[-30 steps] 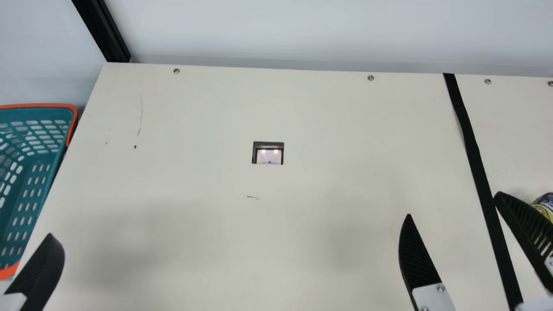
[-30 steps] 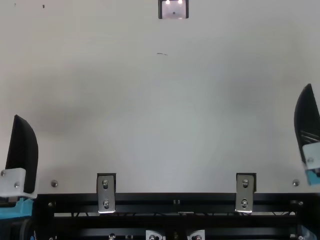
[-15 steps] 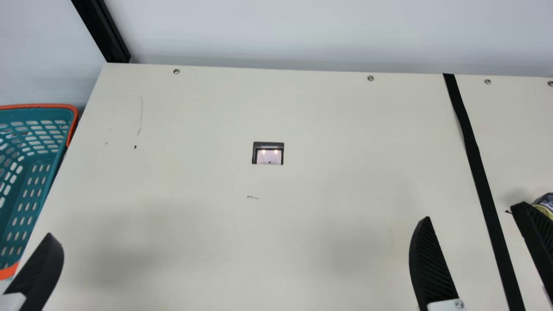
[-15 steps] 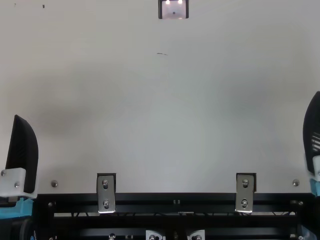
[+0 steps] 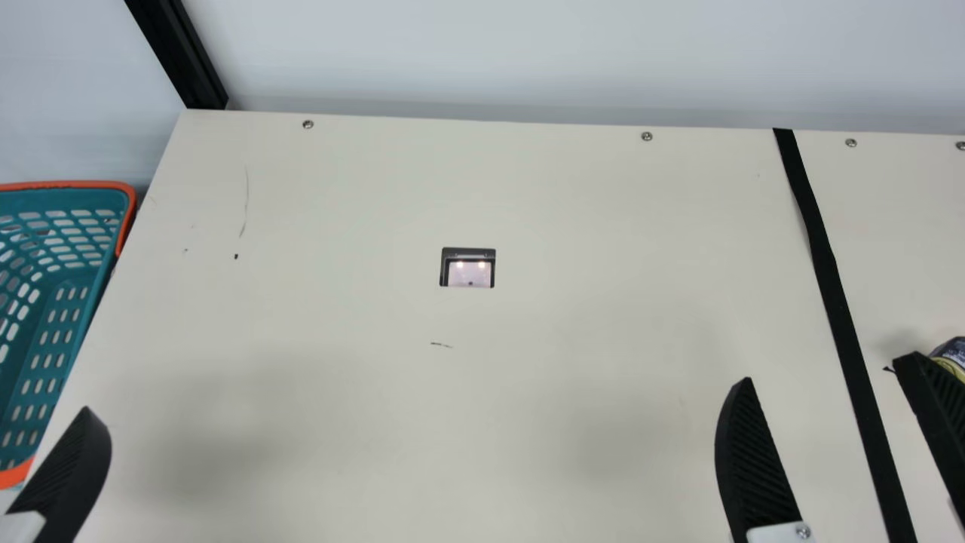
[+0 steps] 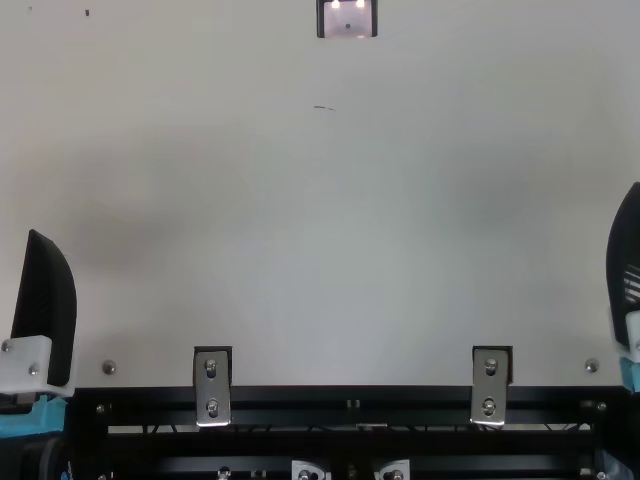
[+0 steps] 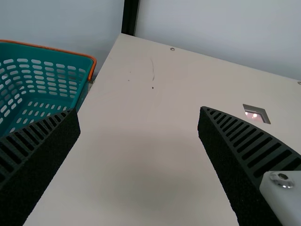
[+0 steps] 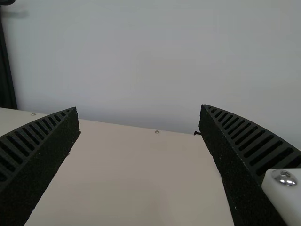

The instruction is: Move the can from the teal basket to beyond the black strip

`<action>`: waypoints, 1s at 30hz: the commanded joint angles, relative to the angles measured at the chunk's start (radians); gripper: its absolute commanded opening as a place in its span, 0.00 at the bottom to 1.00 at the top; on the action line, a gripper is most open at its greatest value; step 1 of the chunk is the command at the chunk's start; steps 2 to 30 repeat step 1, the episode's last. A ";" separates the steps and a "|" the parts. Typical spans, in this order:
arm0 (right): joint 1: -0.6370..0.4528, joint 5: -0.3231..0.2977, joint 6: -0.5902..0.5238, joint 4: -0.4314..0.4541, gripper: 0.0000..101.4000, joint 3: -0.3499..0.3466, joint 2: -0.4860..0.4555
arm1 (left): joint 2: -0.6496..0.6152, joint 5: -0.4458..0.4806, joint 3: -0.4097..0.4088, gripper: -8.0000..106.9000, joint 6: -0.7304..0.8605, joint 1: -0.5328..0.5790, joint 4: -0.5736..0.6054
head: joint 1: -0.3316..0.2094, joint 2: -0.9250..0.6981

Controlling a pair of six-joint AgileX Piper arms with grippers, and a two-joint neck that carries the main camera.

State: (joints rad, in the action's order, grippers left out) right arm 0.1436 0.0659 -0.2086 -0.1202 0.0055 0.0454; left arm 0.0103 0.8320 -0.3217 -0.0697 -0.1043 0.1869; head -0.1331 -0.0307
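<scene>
You get bright main-view light, soft blurry-edged shadows on the table (image 5: 528, 188), twin glints in its inset (image 5: 470, 275); dimmer wrist views.

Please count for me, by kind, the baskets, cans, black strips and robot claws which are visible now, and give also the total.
Basket: 1, teal basket
Can: 1, can, partly hidden
Strip: 1, black strip
Claws: 2, left claw and right claw
Total: 5
</scene>
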 commanded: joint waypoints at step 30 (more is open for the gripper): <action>0.000 0.000 0.000 0.000 1.00 0.000 0.000 | 0.000 0.000 0.000 0.85 0.000 0.000 0.000 | -0.003 -0.006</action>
